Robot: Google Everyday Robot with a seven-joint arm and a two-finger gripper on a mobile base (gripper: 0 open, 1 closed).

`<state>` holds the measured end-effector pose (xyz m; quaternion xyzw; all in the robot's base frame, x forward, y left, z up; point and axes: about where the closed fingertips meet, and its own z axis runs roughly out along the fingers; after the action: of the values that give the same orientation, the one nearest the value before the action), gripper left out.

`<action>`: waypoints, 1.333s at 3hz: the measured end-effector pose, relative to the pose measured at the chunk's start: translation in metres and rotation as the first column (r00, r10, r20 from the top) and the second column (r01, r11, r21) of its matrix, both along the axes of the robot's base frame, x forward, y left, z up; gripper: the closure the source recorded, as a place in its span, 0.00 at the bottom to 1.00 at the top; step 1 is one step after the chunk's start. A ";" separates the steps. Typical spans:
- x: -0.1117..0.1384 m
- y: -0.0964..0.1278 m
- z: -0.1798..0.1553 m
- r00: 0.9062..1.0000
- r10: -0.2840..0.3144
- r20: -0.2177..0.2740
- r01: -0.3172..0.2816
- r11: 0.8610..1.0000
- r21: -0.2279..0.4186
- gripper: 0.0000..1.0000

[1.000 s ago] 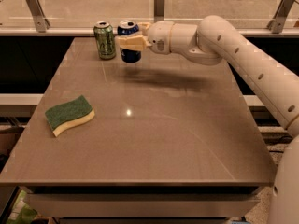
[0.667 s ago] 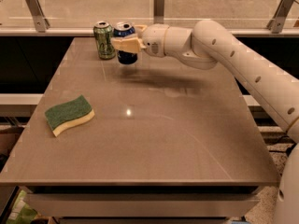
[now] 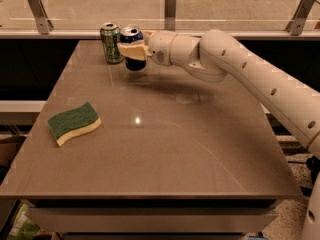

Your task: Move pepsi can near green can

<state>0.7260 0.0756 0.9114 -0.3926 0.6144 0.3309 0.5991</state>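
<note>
The green can (image 3: pixel 111 43) stands upright at the far left corner of the brown table (image 3: pixel 150 134). The pepsi can (image 3: pixel 133 48), dark blue with a silver top, is right beside it on its right, a narrow gap between them. My gripper (image 3: pixel 131 50) reaches in from the right on the white arm (image 3: pixel 240 71), and its tan fingers (image 3: pixel 129 50) are shut around the pepsi can's middle. I cannot tell whether the can's base rests on the table or hangs just above it.
A green-and-yellow sponge (image 3: pixel 74 123) lies near the table's left edge, well in front of the cans. A rail with metal posts (image 3: pixel 170 3) runs behind the table's far edge. The arm spans the table's right rear.
My gripper has carried the pepsi can a little further left, closing the gap to the green can. The sponge and green can have not moved.
</note>
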 end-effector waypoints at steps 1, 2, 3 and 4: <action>0.004 0.000 -0.008 0.999 -0.029 0.015 0.029 1.000 -0.006 1.00; 0.007 -0.002 -0.016 0.999 -0.042 0.009 0.042 0.999 -0.003 1.00; 0.007 0.001 -0.015 0.999 -0.037 0.010 0.037 0.999 -0.002 0.82; 0.006 0.004 -0.015 0.999 -0.033 0.009 0.033 0.999 -0.002 0.59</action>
<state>0.7319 0.0799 0.8962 -0.3845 0.6183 0.3185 0.6070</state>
